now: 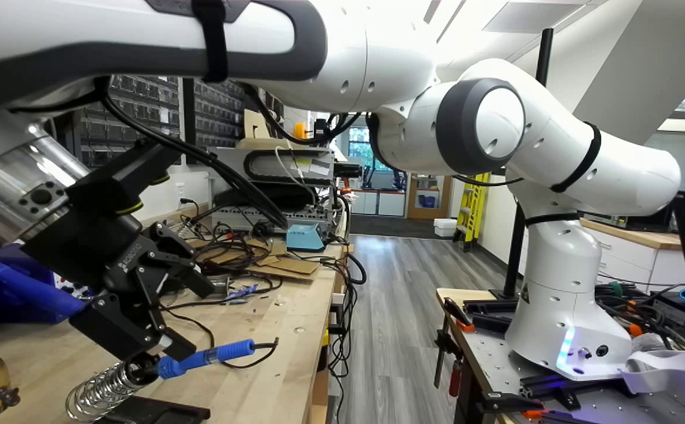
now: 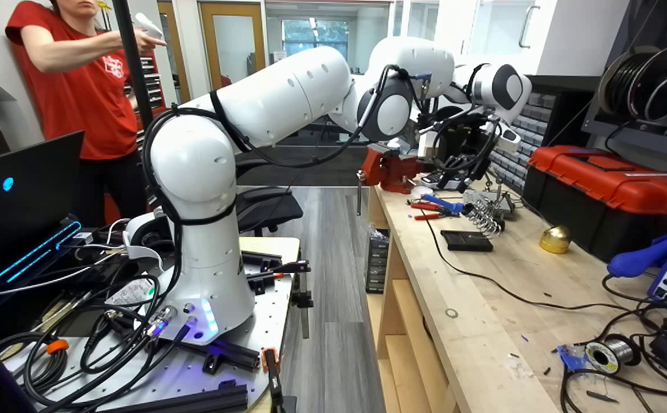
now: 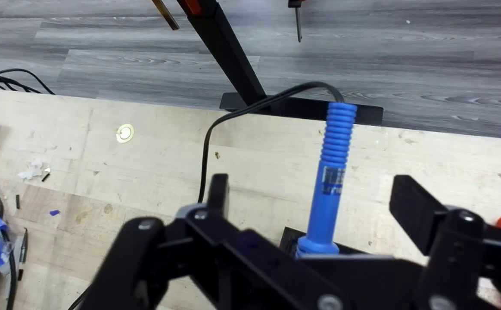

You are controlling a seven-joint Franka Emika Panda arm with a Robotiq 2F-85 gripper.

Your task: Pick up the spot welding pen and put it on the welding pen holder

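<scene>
The blue welding pen [image 1: 207, 357] rests tilted with its front end in the metal coil [image 1: 103, 390] of the pen holder; its tip is hidden inside. The holder's black base [image 1: 156, 412] stands on the wooden table. In an exterior view the pen [image 2: 443, 203], coil [image 2: 481, 215] and base [image 2: 467, 241] also show. My gripper [image 1: 192, 318] is open just above the pen's front part. In the wrist view the pen [image 3: 328, 198] stands between the two spread fingers of my gripper [image 3: 312, 200], touching neither; the pen's lower end and the coil are hidden behind the gripper.
A black cord [image 3: 205, 159] runs from the pen's back end. A gold ball-shaped cleaner [image 2: 555, 240] and a red-lidded toolbox [image 2: 614, 183] stand near the holder. Red pliers [image 2: 428, 213] and a red vise [image 2: 393, 172] are at the table's end. The table edge [image 3: 168, 105] is close.
</scene>
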